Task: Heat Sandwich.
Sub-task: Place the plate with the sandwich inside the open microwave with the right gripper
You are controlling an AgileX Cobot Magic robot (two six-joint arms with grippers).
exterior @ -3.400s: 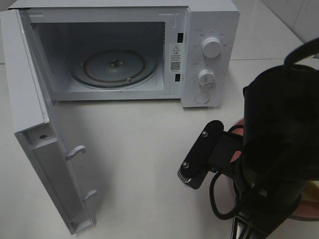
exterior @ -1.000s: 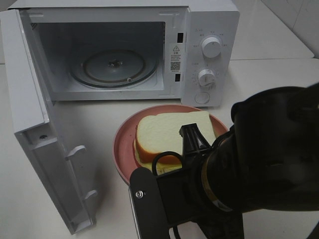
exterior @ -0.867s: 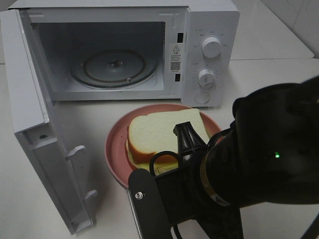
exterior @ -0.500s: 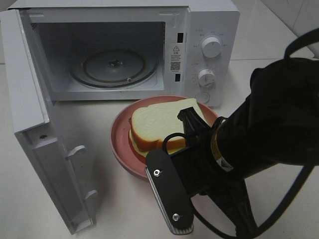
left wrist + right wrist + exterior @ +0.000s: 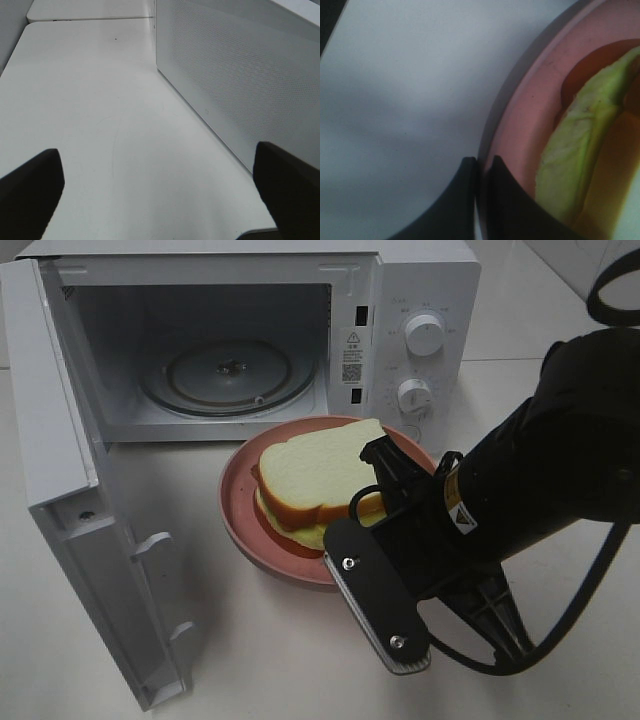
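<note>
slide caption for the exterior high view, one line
The right gripper grips the rim of the pink plate, which carries the sandwich, in front of the open microwave.

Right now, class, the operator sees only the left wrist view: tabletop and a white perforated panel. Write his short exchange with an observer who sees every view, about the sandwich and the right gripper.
Operator: I can't see the food. Where is the sandwich?
Observer: The sandwich lies on a pink plate, just in front of the open microwave.
Operator: Is the right gripper holding anything?
Observer: Yes. The right gripper is shut on the plate's rim, on the side away from the oven.
</note>
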